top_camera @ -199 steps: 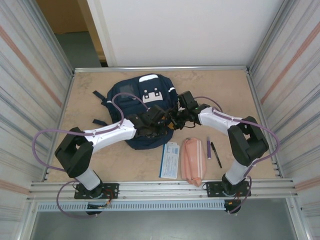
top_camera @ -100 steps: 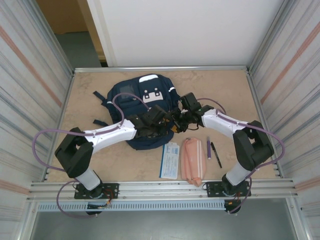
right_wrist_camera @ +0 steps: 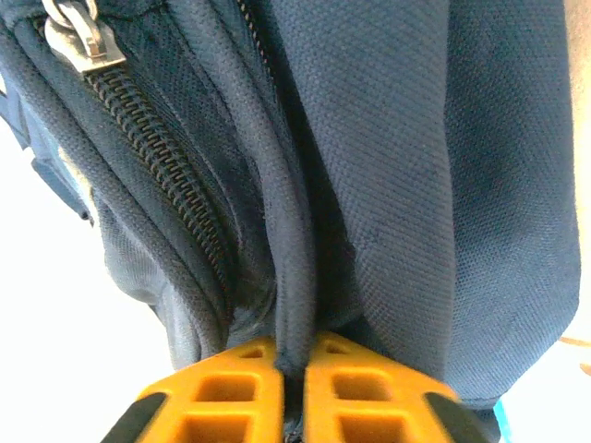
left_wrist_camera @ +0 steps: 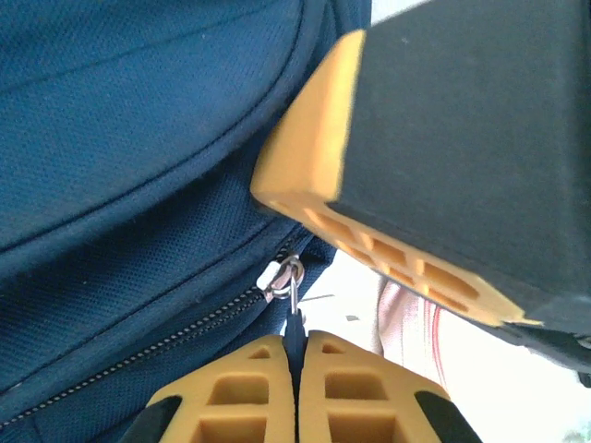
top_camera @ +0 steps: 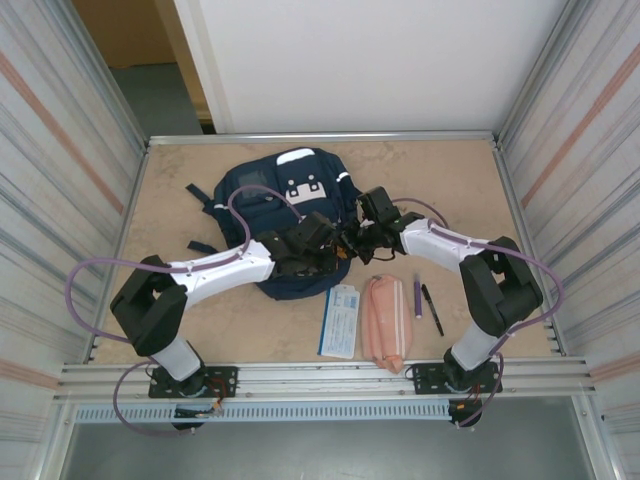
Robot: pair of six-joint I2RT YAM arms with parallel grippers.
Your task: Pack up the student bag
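Observation:
The navy student bag (top_camera: 285, 195) lies flat at the middle back of the table, and both grippers meet at its near right corner. My left gripper (top_camera: 335, 256) is shut on the bag's dark zipper pull (left_wrist_camera: 294, 321), which hangs from the metal slider (left_wrist_camera: 280, 274) at the end of a closed zip. My right gripper (top_camera: 351, 243) is shut on a piped fabric edge (right_wrist_camera: 288, 277) of the bag, beside another closed zip (right_wrist_camera: 148, 138). In the left wrist view, one of the right gripper's fingers (left_wrist_camera: 388, 185) hovers close above my left gripper (left_wrist_camera: 297, 355).
A blue-and-white booklet (top_camera: 339, 320), a pink pencil pouch (top_camera: 384, 320), a purple pen (top_camera: 417, 297) and a black pen (top_camera: 432, 309) lie in a row near the front right. Corrugated walls close in the left and right sides.
The right gripper has shut on the bag's piped edge; it stood open before. The right arm shifted slightly left. The left gripper has kept its hold on the zipper pull.

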